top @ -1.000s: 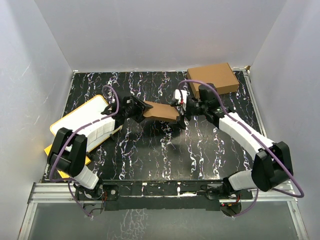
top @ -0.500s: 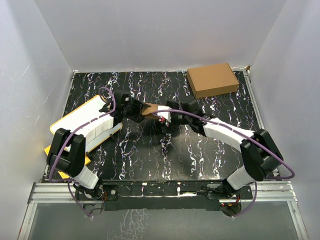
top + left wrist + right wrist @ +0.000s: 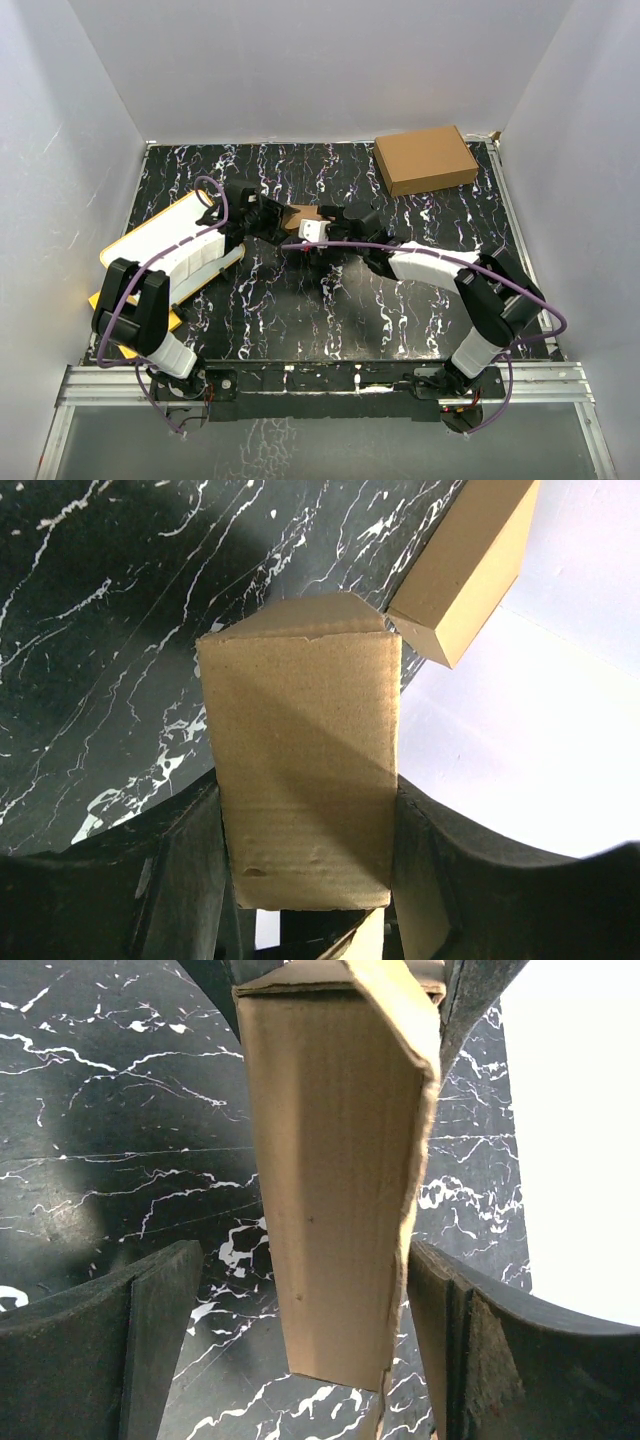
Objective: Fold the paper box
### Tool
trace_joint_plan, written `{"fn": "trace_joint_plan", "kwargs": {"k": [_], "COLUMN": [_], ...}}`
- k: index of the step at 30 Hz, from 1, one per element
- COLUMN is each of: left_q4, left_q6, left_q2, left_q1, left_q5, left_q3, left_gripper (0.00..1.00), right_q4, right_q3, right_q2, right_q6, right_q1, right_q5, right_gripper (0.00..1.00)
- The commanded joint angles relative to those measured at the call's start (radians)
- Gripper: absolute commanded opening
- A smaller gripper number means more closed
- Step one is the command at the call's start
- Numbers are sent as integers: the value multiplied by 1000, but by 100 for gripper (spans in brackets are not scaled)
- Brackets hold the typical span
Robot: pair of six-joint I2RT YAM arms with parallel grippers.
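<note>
Paper box: plain brown cardboard, folded into an oblong sleeve with a flap angled over one end. It sits over the middle of the tabletop, somewhat towards the far side, between the two claws; whether it rests on the surface or hangs clear of it cannot be told. The left claw is closed partway on the left end of the paper box, with its fingers pressed to opposite sides, so the box is held. The right claw is spread wide and straddles the right end of the box; one finger stands apart with marble showing in the gap, the other lies just beside or against the cardboard edge, so there is no grip. Larger brown box: closed, flat at the far right of the tabletop, well apart. White board: yellow rim, at the left side, partly under the left arm. Tabletop: black with white veining.
</note>
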Motion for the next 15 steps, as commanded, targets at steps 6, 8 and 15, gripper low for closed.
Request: {"fn": "trace_joint_plan", "kwargs": {"k": [6, 8, 15], "left_q4": [10, 16, 8], "left_q6": [-17, -18, -16], "left_q2": [-86, -84, -79], "left_q1": [1, 2, 2], "left_q5": [36, 41, 51], "left_q3": [-8, -13, 4], "left_gripper": [31, 31, 31], "right_q4": [74, 46, 42], "right_q3": [8, 17, 69], "right_q2": [-64, -64, 29], "right_q6": [7, -3, 9], "right_q1": [-20, -27, -25], "right_q5": [-18, -34, 10], "right_gripper": [94, 96, 91]}}
